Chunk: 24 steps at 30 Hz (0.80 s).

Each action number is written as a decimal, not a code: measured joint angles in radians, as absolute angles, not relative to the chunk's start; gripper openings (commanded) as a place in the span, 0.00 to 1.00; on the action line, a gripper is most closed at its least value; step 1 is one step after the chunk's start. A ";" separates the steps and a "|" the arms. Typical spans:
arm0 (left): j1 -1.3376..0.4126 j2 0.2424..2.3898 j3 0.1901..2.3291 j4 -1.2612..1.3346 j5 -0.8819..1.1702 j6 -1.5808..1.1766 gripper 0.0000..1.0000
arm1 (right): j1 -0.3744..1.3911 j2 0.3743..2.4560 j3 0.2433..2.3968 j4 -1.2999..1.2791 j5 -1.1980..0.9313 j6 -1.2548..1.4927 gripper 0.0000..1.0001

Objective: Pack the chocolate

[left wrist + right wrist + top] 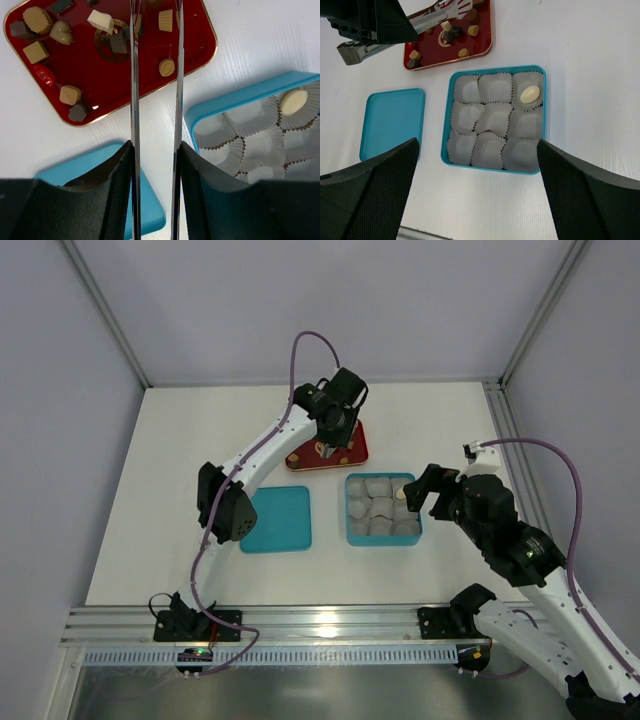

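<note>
Clenched left gripper (156, 147) on metal tongs (133, 90) above chocolate (119, 42) on red tray (85, 65). Hung right gripper (477, 145) released over blue box (444, 125) with one cream piece (529, 93) in its far-right corner.

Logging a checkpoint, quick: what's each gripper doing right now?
Left gripper: closed on metal tongs.
Right gripper: open, holding nothing.

White table (180, 470), pale grey walls (330, 290), alu corner posts (105, 310), slotted rail (330, 622) at near edge

A teal square plastic box (240, 96) holds grey crinkled paper cups (495, 120); a flat teal lid (392, 122) lies left of it, a red rectangular tray (100, 65) behind.
</note>
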<state>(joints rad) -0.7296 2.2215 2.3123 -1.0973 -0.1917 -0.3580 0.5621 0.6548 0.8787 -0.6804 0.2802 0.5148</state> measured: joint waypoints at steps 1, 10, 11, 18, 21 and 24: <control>-0.730 2.222 2.309 -1.098 -0.192 -0.358 0.40 | 0.562 0.655 0.878 -0.680 0.278 0.515 1.00; -0.729 2.243 2.299 -1.093 -0.192 -0.358 0.40 | 0.562 0.654 0.870 -0.678 0.277 0.515 1.00; -0.729 2.247 2.292 -1.089 -0.192 -0.359 0.40 | 0.562 0.654 0.870 -0.678 0.277 0.515 1.00; -0.729 2.262 2.245 -1.086 -0.187 -0.360 0.39 | 0.562 0.645 0.863 -0.679 0.277 0.515 1.00; -0.729 2.264 2.243 -1.082 -0.182 -0.360 0.38 | 0.562 0.645 0.862 -0.679 0.277 0.515 1.00; -0.729 2.264 2.243 -1.076 -0.179 -0.361 0.38 | 0.562 0.645 0.859 -0.679 0.277 0.515 1.00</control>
<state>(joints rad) -0.7288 2.2639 2.2429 -1.0756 -0.1787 -0.3607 0.5621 0.6453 0.8585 -0.6788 0.2768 0.5148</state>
